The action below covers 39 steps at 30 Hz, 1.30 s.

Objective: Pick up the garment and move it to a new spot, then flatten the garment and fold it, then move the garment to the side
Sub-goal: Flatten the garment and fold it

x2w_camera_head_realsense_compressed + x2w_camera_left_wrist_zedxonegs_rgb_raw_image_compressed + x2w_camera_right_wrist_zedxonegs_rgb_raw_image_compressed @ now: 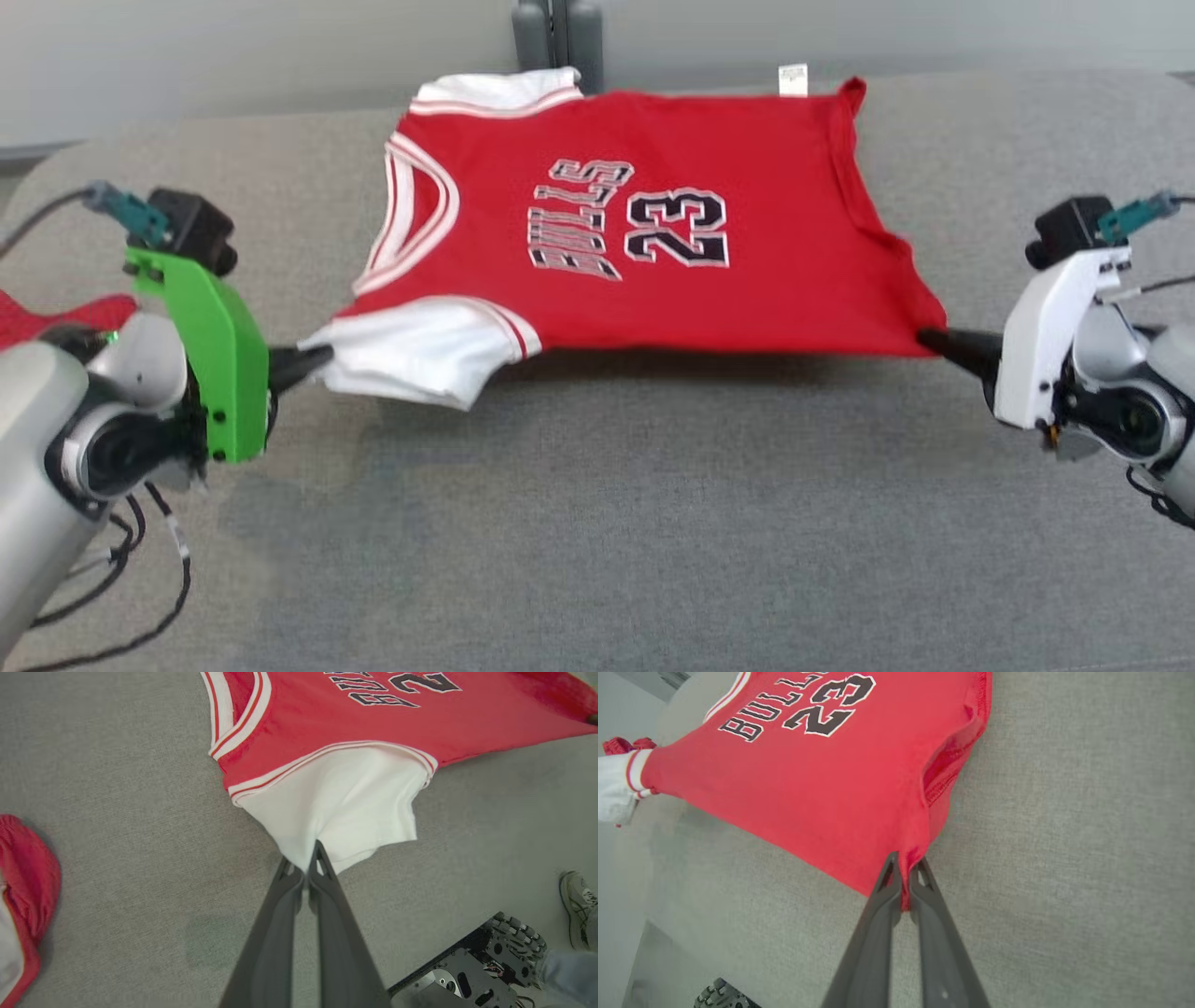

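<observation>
A red basketball jersey (653, 233) with white sleeves and the number 23 lies spread on a grey cloth-covered table (597, 523), its near edge stretched between two hands. The left hand (313, 359) is pinched closed on the near white sleeve (420, 350). The right hand (929, 338) is pinched closed on the red hem corner. Another red mesh garment (56, 313) lies well apart at the left. A person's grey shoe (577, 905) shows in the left wrist view.
</observation>
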Motion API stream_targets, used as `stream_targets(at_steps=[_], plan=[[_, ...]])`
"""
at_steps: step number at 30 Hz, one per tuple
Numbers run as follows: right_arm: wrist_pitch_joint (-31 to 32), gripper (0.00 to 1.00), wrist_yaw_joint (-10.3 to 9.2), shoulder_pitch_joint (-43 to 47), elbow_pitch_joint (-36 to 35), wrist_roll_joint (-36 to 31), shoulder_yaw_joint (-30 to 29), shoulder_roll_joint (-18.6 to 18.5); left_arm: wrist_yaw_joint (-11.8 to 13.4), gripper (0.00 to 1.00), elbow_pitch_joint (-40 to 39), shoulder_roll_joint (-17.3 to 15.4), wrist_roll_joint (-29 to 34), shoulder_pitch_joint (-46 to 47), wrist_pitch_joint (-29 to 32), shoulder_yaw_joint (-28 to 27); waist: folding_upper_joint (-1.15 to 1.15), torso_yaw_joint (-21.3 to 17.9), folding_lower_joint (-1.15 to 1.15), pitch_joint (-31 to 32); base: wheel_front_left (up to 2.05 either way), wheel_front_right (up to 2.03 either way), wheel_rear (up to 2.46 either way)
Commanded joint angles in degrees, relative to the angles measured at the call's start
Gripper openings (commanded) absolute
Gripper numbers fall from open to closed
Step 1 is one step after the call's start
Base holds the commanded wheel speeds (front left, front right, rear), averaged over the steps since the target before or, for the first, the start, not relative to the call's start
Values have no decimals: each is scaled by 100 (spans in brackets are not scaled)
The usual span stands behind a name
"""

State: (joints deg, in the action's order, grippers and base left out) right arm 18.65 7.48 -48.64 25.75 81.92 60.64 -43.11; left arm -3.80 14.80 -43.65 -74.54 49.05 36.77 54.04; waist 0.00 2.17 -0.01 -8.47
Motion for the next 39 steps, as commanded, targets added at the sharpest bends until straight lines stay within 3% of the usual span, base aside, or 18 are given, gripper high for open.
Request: stream_targets(at_steps=[1, 8, 12, 18, 27, 39], plan=[[99, 0, 3, 230, -111, 78, 69, -142, 129, 0, -277, -212, -53, -243, 100, 43, 0, 13, 1, 650, 0, 0, 0], [552, 0, 2, 1077, -921, 347, 278, -961, 830, 0, -2128, -1158, -558, -1175, 633, 258, 0, 13, 1, 859, 0, 0, 0], [756, 0, 2, 1376, -1342, 523, 294, -1401, 1104, 0, -2806, -1544, -877, -1511, 725, 239, 0, 14, 1, 798, 0, 0, 0], [785, 0, 2, 1406, -1692, 606, 175, -1611, 1261, 0, -3150, -1734, -918, -1503, 690, 143, 0, -23, 1, 533, 0, 0, 0], [924, 0, 2, 1092, -1430, 639, -11, -1310, 1178, 0, -2726, -1272, -877, -1031, 1116, 211, 0, -74, 1, 114, 0, 0, 0], [1249, 0, 3, 500, -505, 632, -148, -573, 935, 0, -1138, -186, -860, -185, 1518, 236, 0, -188, 1, -285, 0, 0, 0]])
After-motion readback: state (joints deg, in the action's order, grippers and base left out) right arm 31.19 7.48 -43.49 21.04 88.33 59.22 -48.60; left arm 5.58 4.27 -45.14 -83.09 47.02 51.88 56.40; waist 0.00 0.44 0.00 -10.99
